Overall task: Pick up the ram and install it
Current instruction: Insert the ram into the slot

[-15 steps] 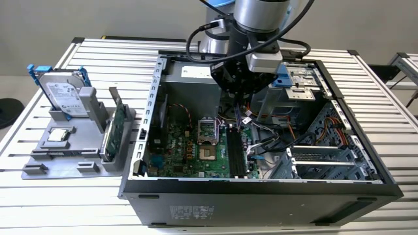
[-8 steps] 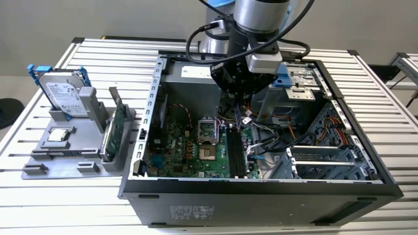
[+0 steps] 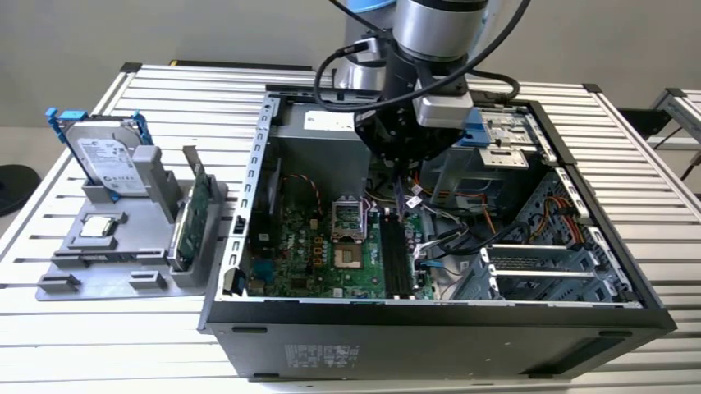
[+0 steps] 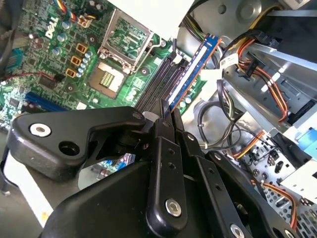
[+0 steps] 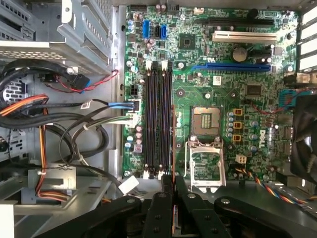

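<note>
Blue-edged and thin, the ram (image 4: 190,74) is sitting edge-on between the jaws of the gripper (image 4: 166,116), which are closing tightly on it, hanging over the motherboard (image 5: 208,74) inside the open computer case (image 3: 438,316). In the first wrist view the dark memory slots (image 5: 158,121) are running from twelve to six o'clock, above the gripper. I'd be worrying about the stick coming down tilted or off-slot, bending against the socket (image 5: 205,121) side.

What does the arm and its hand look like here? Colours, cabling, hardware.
The arm is silver-grey with a blue joint ring and loose black cables looped beside it. A grey box sits at the wrist. The hand is matte black, with linkage plates pinned by silver screws.
</note>
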Tool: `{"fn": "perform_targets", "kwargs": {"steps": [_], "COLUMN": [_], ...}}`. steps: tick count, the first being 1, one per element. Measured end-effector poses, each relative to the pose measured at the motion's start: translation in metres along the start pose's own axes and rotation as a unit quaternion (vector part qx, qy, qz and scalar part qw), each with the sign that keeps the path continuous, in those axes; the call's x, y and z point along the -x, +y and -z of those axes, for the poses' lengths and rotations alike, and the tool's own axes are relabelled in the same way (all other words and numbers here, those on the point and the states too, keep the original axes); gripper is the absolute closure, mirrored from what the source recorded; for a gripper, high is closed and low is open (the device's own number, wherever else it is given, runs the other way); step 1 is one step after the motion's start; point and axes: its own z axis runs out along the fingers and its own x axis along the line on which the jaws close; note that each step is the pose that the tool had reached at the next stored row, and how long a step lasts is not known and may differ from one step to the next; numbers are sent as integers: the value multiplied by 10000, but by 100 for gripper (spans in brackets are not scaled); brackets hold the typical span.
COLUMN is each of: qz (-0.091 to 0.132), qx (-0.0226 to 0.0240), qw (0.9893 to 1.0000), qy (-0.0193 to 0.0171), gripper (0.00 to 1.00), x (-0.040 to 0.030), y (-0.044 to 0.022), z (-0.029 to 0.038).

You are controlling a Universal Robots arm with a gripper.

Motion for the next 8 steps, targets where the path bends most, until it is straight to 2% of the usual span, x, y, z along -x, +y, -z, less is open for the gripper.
{"fn": "perform_targets", "kwargs": {"steps": [8], "qz": [-27], "qx": [8], "qw": [10000], "qy": [3], "gripper": [100], "x": [-62], "y": [13], "z": [-97]}}
